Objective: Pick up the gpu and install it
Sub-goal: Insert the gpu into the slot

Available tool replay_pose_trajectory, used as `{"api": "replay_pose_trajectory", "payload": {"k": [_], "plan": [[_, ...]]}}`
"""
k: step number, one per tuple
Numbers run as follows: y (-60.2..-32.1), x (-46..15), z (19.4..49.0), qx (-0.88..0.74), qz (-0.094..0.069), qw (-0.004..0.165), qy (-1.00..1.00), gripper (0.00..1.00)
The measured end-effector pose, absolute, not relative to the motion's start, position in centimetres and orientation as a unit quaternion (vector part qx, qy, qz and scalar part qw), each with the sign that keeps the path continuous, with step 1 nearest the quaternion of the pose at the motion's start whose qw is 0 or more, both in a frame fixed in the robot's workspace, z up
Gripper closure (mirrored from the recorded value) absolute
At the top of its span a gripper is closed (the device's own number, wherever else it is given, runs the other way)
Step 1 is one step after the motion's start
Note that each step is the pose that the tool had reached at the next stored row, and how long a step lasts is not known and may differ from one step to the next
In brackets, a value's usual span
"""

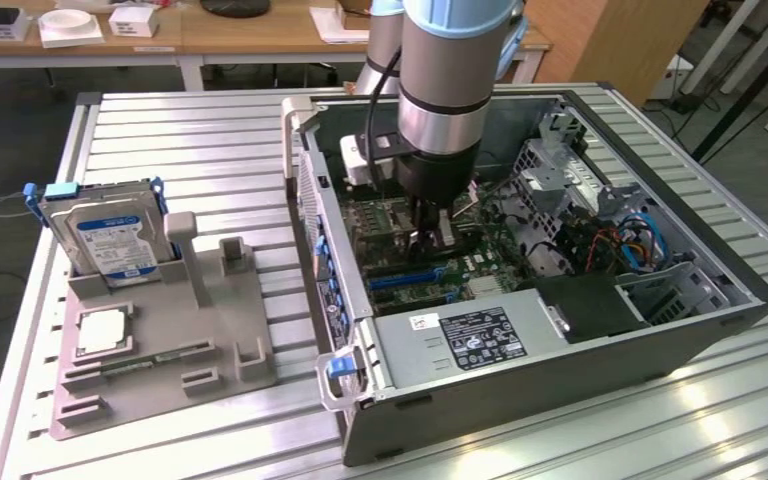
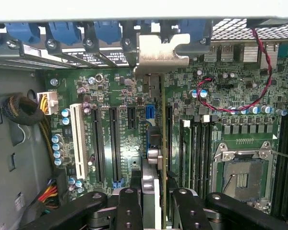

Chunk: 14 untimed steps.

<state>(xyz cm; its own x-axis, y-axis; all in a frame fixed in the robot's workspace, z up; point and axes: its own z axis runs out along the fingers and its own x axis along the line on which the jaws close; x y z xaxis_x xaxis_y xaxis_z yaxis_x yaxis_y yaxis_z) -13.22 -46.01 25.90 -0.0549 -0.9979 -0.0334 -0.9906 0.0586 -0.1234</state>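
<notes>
1. Inside the open computer case point(image 1: 518, 400), which lay on its side on the ribbed metal desk point(image 1: 197, 140), the arm reached straight down over the motherboard point(image 2: 115, 96).
2. In the wrist view, the pincer point(image 2: 156, 211) was closed on the gpu point(image 2: 154, 143). Its black fingers point(image 2: 129, 211) pressed either side of the card, which was seen edge-on.
3. The same view showed the card's silver bracket point(image 2: 162, 50) up against the rear wall of the case, beside the blue slot latches point(image 2: 62, 31). The card stood in line with the black expansion slots point(image 2: 113, 143). Whether it was seated could not be told.
4. In the exterior view, the arm's own body stood in front of the pincer point(image 1: 431, 235) and screened the card.
5. The wrist view also showed an empty processor socket point(image 2: 241, 175) and a red-and-black twisted cable point(image 2: 240, 103).
6. The exterior view showed a power supply point(image 1: 478, 335) at the near end of the case.
7. Toward the exterior view's left, well apart from the case, a grey fixture point(image 1: 171, 380) carried a hard drive point(image 1: 107, 232) standing upright, a processor point(image 1: 101, 330) and a memory stick point(image 1: 157, 357).
</notes>
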Motion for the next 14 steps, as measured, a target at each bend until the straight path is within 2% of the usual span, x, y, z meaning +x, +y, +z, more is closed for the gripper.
{"api": "replay_pose_trajectory", "payload": {"k": [14], "plan": [[-46.17,-13.57,25.53,-0.685,-0.033,0.055,0.726,0.71]]}}
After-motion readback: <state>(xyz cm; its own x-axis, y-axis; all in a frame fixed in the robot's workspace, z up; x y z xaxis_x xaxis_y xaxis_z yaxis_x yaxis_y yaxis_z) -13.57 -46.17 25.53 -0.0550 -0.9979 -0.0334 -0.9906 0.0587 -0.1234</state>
